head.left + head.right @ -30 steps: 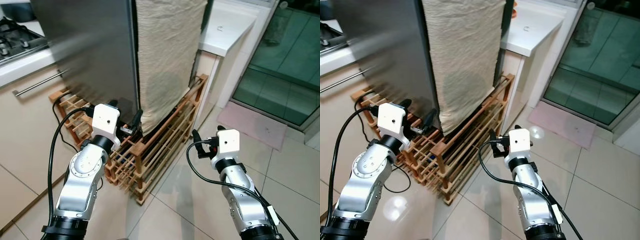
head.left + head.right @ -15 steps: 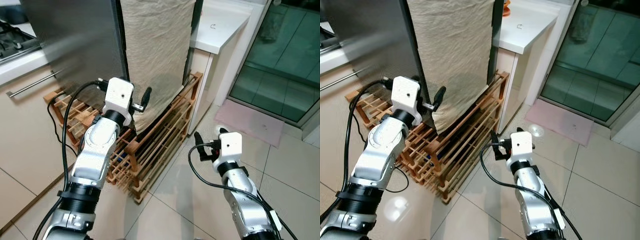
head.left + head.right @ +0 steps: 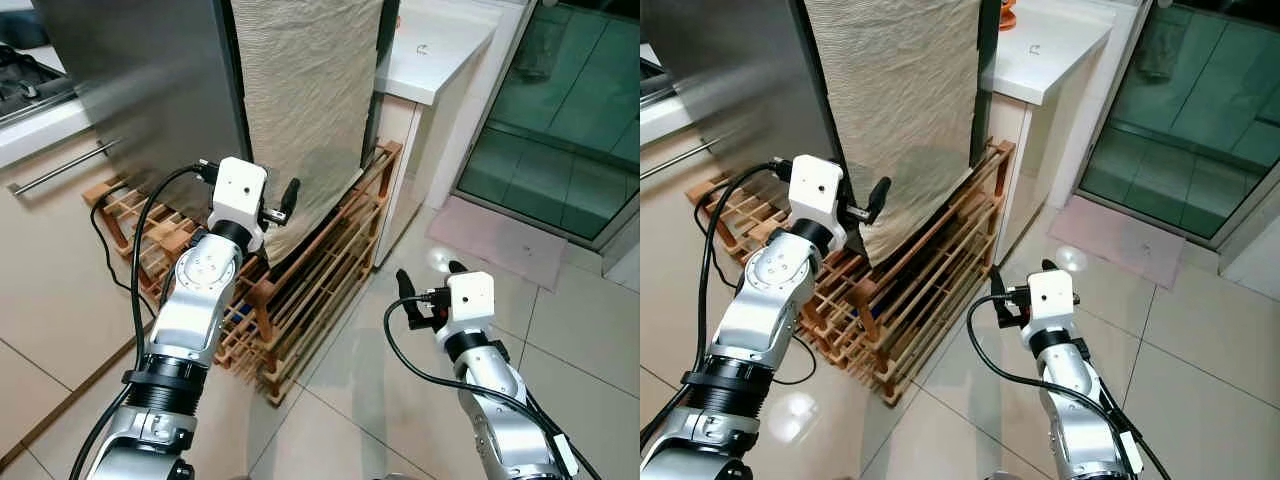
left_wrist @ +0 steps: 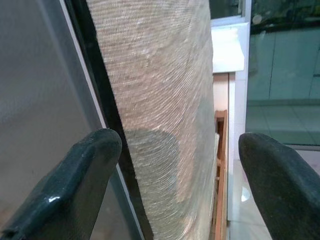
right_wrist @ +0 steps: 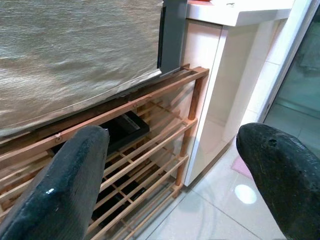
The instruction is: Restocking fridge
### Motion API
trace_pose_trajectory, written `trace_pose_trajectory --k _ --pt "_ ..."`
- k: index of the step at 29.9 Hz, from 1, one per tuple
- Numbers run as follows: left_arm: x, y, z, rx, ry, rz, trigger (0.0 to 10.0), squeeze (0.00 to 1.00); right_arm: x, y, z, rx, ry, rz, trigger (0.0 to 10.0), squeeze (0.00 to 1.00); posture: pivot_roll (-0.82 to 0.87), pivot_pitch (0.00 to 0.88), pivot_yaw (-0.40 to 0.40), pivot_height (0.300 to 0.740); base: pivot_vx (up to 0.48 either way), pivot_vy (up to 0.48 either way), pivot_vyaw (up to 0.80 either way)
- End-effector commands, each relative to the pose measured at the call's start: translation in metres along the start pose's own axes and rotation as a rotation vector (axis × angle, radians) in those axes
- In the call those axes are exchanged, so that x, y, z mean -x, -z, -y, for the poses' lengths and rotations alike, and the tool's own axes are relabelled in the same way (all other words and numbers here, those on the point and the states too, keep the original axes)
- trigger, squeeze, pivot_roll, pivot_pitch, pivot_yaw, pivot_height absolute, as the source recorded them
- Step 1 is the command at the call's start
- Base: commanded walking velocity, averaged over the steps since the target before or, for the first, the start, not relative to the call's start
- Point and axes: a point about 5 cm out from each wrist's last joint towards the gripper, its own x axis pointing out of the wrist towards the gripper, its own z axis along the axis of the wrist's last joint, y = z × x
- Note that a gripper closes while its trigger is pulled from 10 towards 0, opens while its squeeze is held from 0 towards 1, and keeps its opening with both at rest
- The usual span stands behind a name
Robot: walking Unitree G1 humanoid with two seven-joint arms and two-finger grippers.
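Left gripper (image 3: pixel 277 203) spread wide, empty, right at fridge door (image 3: pixel 150 90) edge beside beige cloth (image 3: pixel 305 90). Hook edge squarely, avoid snagging cloth. Right gripper (image 3: pixel 425 283) also spread, empty, low, wooden rack (image 3: pixel 320 270) ahead.

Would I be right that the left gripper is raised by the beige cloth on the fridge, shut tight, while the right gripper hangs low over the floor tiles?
Not quite: the left gripper is open, not shut. The left wrist view shows its two fingers spread wide with the cloth between them. The rest holds: it is raised by the cloth on the fridge, and the right gripper hangs low over the floor.
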Motion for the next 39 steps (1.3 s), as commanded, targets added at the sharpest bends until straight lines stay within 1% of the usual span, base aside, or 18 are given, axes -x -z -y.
trace_pose_trajectory --k 1,4,10,14,18,21,23,26,28,29,30,31,32,33,35,37,38,39 --pt "-0.005 -0.002 -0.001 -0.007 -0.013 0.001 10.0 0.00 0.003 0.000 0.002 0.005 0.003 -0.005 10.0 0.00 -0.03 0.008 -0.005 0.740 0.000 0.000 0.00" --pt "-0.011 0.004 -0.002 -0.014 -0.041 -0.031 10.0 0.00 0.004 0.001 0.001 0.004 0.003 -0.010 10.0 0.00 -0.04 0.014 -0.006 0.740 0.000 0.000 0.00" --pt "-0.021 -0.001 -0.009 -0.015 -0.077 -0.019 10.0 0.00 0.009 0.001 0.001 0.008 0.001 -0.019 10.0 0.00 -0.05 0.033 -0.011 0.740 0.000 0.000 0.00" --pt "-0.023 0.001 -0.010 -0.010 -0.084 -0.025 10.0 0.00 0.010 0.002 0.003 0.011 0.005 -0.024 10.0 0.00 -0.06 0.039 -0.014 0.740 0.000 0.000 0.00" --pt "-0.027 0.001 -0.003 0.008 -0.067 -0.018 10.0 0.00 0.012 0.001 0.004 0.014 0.007 -0.024 10.0 0.00 -0.06 0.049 -0.014 0.740 0.000 0.000 0.00" --pt "-0.032 -0.002 0.008 0.021 -0.012 -0.011 10.0 0.00 0.013 0.000 0.003 0.013 0.006 -0.029 10.0 0.00 -0.07 0.056 -0.013 0.740 0.000 0.000 0.00" --pt "-0.034 -0.003 0.010 0.023 0.001 -0.014 10.0 0.00 0.013 0.001 0.004 0.013 0.004 -0.031 10.0 0.00 -0.07 0.058 -0.012 0.740 0.000 0.000 0.00" --pt "-0.038 -0.002 0.023 0.044 0.075 -0.047 10.0 0.00 0.017 0.007 0.008 0.023 0.006 -0.056 10.0 0.00 -0.07 0.062 -0.004 0.740 0.000 0.000 0.00" --pt "-0.042 0.002 0.042 0.069 0.191 -0.103 10.0 0.00 0.020 0.011 0.011 0.026 0.011 -0.076 10.0 0.00 -0.07 0.064 -0.003 0.740 0.000 0.000 0.00" --pt "-0.042 0.002 0.042 0.069 0.191 -0.103 10.0 0.00 0.020 0.011 0.011 0.026 0.011 -0.076 10.0 0.00 -0.07 0.064 -0.003 0.740 0.000 0.000 0.00" --pt "-0.043 0.000 0.053 0.053 0.243 -0.109 10.0 0.00 0.021 0.013 0.011 0.020 0.015 -0.085 10.0 0.00 -0.07 0.064 -0.002 0.740 0.000 0.000 0.00" --pt "-0.045 -0.003 0.064 0.057 0.289 -0.104 10.0 0.00 0.021 0.014 0.011 0.018 0.016 -0.091 10.0 0.00 -0.07 0.064 0.001 0.740 0.000 0.000 0.00" --pt "-0.045 -0.003 0.064 0.057 0.289 -0.104 10.0 0.00 0.021 0.014 0.011 0.018 0.016 -0.091 10.0 0.00 -0.07 0.064 0.001 0.740 0.000 0.000 0.00" --pt "-0.046 -0.009 0.076 0.056 0.339 -0.085 10.0 0.00 0.021 0.014 0.011 0.016 0.016 -0.094 10.0 0.00 -0.07 0.064 0.004 0.740 0.000 0.000 0.00" --pt "-0.044 -0.024 0.102 0.083 0.455 -0.036 10.0 0.00 0.020 0.015 0.010 0.015 0.013 -0.096 10.0 0.00 -0.08 0.063 0.010 0.740 0.000 0.000 0.00" --pt "-0.039 -0.035 0.120 0.103 0.553 -0.002 10.0 0.00 0.020 0.017 0.010 0.018 0.008 -0.106 10.0 0.00 -0.08 0.063 0.013 0.740 0.000 0.000 0.00" --pt "-0.037 -0.038 0.124 0.111 0.579 0.004 10.0 0.00 0.021 0.019 0.010 0.020 0.004 -0.111 10.0 0.00 -0.08 0.063 0.013 0.740 0.000 0.000 0.00" --pt "-0.037 -0.038 0.124 0.111 0.579 0.004 10.0 0.00 0.021 0.019 0.010 0.020 0.004 -0.111 10.0 0.00 -0.08 0.063 0.013 0.740 0.000 0.000 0.00"
